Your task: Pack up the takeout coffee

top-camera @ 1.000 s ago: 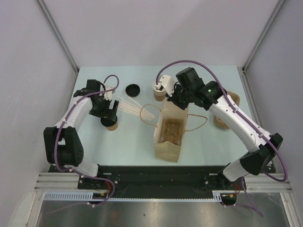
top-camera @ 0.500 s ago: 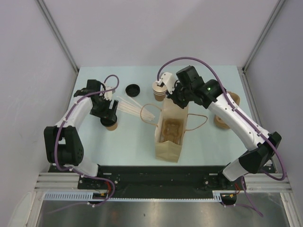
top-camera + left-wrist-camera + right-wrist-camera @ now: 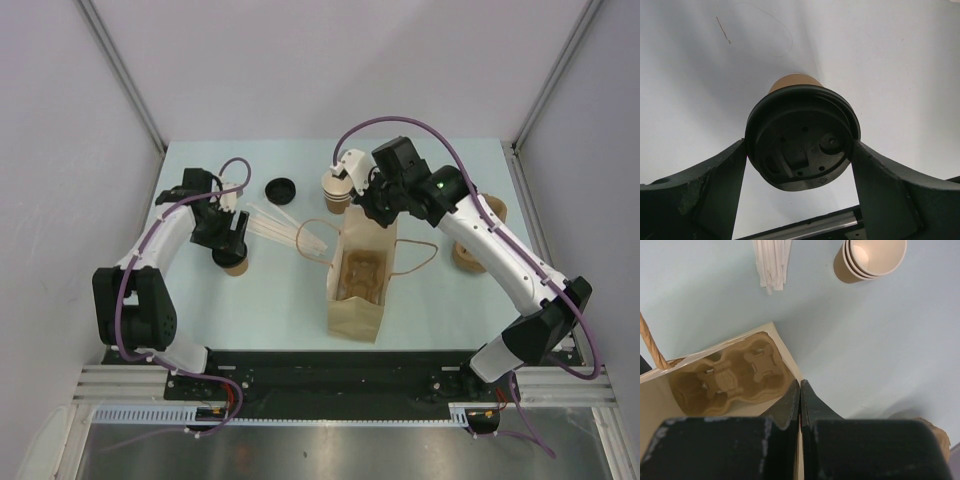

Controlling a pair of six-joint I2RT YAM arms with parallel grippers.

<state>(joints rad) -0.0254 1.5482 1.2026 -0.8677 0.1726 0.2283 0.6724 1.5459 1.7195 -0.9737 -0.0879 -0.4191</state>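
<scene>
**Q.** How do the two tools stand, and what does each hold?

**A.** The left gripper (image 3: pixel 800 150) brackets the takeout coffee (image 3: pixel 234 263): one finger (image 3: pixel 715 185) lies against each side of the black lid, with no gap to be seen in the left wrist view, so the grasp is judged to be made. The right gripper (image 3: pixel 800 395) is pinched flat on the far upper edge of the paper bag (image 3: pixel 355 320), its fingers pressed together with only the thin paper wall between them.

**Q.** Where is the cup, and which step is in hand?

**A.** The cup stands upright at the left of the table (image 3: pixel 270 300), well apart from the bag, which stands in the middle with its mouth open. A pulp cup carrier (image 3: pixel 730 372) lies on the bag's floor. The step is judged to be the pick-up, with the transfer not yet begun.

**Q.** What does the next move call for?

**A.** A level lift, a carry to the right above the paper straws (image 3: pixel 772 260), and a straight descent into a carrier pocket, while the right arm steadies the bag. The stack of lidless cups (image 3: pixel 872 252) and the loose lid (image 3: pixel 280 189) take no part.
</scene>
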